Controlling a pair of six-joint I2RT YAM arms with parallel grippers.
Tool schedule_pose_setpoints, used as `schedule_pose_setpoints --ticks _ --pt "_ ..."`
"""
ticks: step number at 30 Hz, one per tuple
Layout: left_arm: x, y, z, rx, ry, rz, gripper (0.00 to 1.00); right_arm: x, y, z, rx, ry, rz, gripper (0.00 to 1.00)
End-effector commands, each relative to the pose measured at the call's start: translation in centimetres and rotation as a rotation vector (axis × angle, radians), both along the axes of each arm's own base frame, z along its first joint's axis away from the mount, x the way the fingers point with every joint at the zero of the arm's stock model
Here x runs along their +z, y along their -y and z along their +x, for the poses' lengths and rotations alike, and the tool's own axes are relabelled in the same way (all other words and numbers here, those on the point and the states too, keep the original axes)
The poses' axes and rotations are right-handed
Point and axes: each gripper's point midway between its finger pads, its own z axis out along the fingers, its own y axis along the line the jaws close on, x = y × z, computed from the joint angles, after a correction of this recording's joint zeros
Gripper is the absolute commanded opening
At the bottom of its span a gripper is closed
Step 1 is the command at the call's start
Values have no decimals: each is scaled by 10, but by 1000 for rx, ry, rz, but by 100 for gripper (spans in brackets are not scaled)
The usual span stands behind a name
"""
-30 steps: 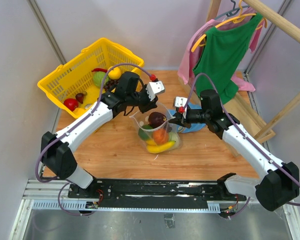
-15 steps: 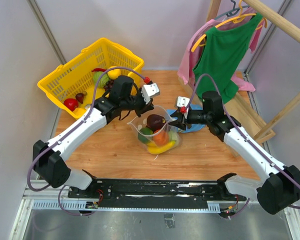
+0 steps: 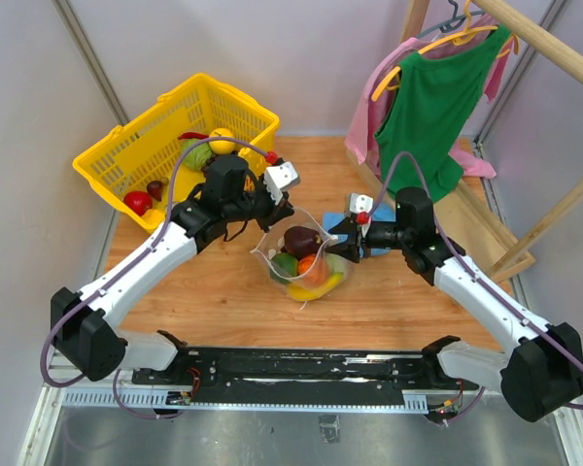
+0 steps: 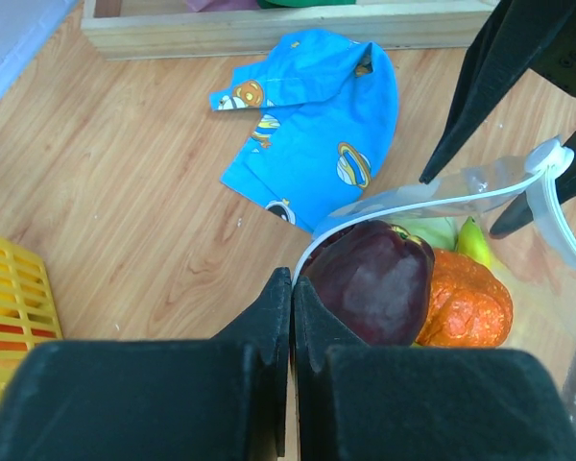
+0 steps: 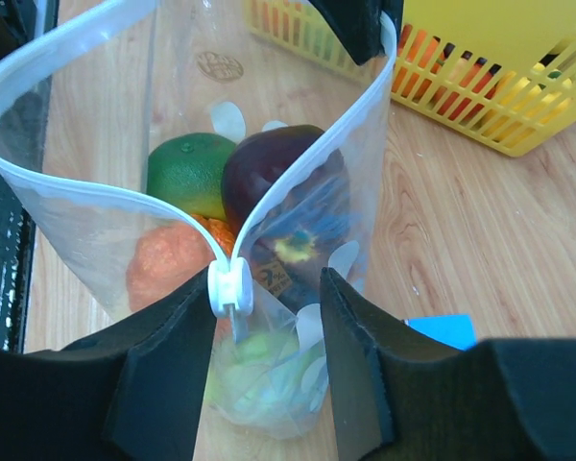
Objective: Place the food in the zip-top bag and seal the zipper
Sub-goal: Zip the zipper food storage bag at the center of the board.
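Both arms have drawn slightly apart, stretching the mouth of the bag (image 3: 309, 270), which sits mid-worktop (image 3: 214, 291) toward the near edge, with the purple fruit (image 4: 374, 279) and orange (image 4: 466, 303) inside. Our left end effector (image 4: 291, 288) is clenched on its rim. The right end effector (image 5: 269, 293) is released, straddling the slider (image 5: 230, 288). We judge the film soft and slippery, so the stiffer zipper (image 5: 86, 187) is the better place to hold.

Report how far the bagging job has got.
Done: the purple fruit, orange and banana sit in the bag. In hand: the left gripper pinches the bag's rim, and the right gripper straddles the slider. Left: the zipper stands open and needs running shut.
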Motion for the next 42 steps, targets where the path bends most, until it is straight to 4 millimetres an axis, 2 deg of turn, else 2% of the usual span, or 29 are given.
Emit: schedule_pose_setpoints --ticks 1,6,9,20,21,24,28,31,35,42 --pt "20 -1 3 16 53 -54 0 15 -2 -1 31 21 58 42" --pt "20 -6 3 40 66 -47 0 24 2 1 23 22 54 14" --pt "21 -11 2 59 76 -48 0 31 5 2 10 31 43 2" --pt "15 -26 -12 103 73 -57 0 50 5 -2 35 35 35 1" --pt "17 -26 -13 101 74 -63 3 51 4 -3 44 36 39 1" --pt "26 -24 -13 94 91 -80 25 52 2 -2 50 31 40 1" --pt "41 -15 -15 38 110 -101 46 53 1 -2 58 26 36 1" --pt "43 -7 -15 -12 105 -98 59 52 1 -3 63 31 33 1" --pt "43 9 -18 -84 113 -72 69 51 1 -5 73 40 25 1" --pt "30 33 -18 -227 173 18 74 50 -1 -10 97 53 16 1"
